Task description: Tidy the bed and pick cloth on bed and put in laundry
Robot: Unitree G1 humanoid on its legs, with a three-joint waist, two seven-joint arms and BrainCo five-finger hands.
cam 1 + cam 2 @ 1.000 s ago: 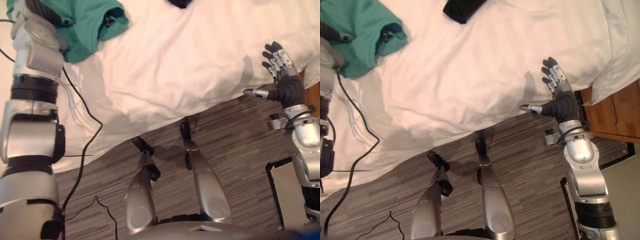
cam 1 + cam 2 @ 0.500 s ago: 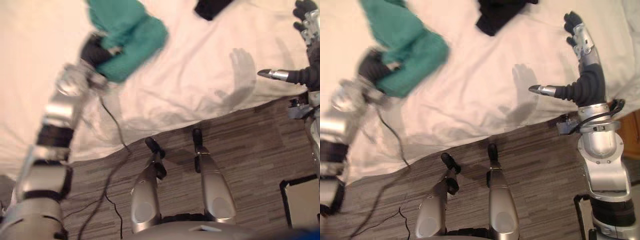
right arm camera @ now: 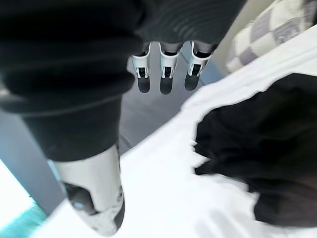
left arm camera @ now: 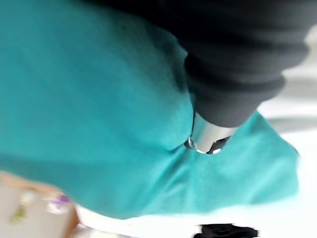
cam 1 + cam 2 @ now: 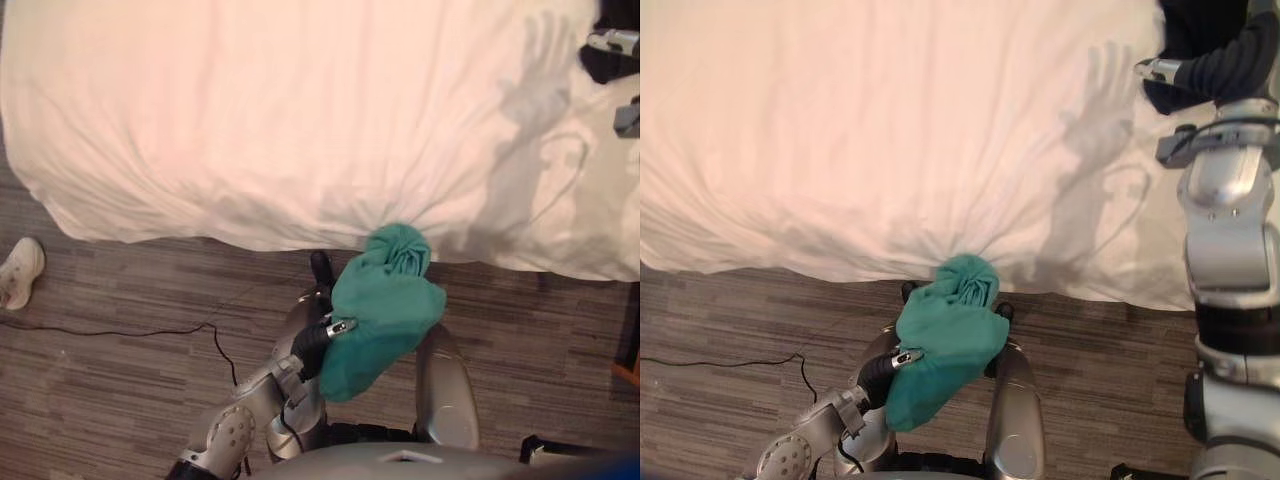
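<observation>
Teal cloth (image 5: 385,310) clutched in the left hand (image 5: 312,345); right hand (image 3: 167,74) spread over bed (image 5: 250,110).

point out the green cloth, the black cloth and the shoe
green cloth (image 5: 385,305), left eye view, middle of the hanging bundle
black cloth (image 3: 247,144), right wrist view, middle of the dark heap
shoe (image 5: 20,272), left eye view, upper of the white shoe

1. The teal cloth (image 5: 385,305), on the bed (image 5: 250,120) a second ago, now hangs off it in the left hand (image 5: 318,340), over the floor (image 5: 120,380) by the bed's edge.
2. The left arm has drawn back close to the body.
3. The right hand (image 5: 1225,62), fingers straight, has moved from the bed's edge to beside the black cloth (image 3: 247,148).
</observation>
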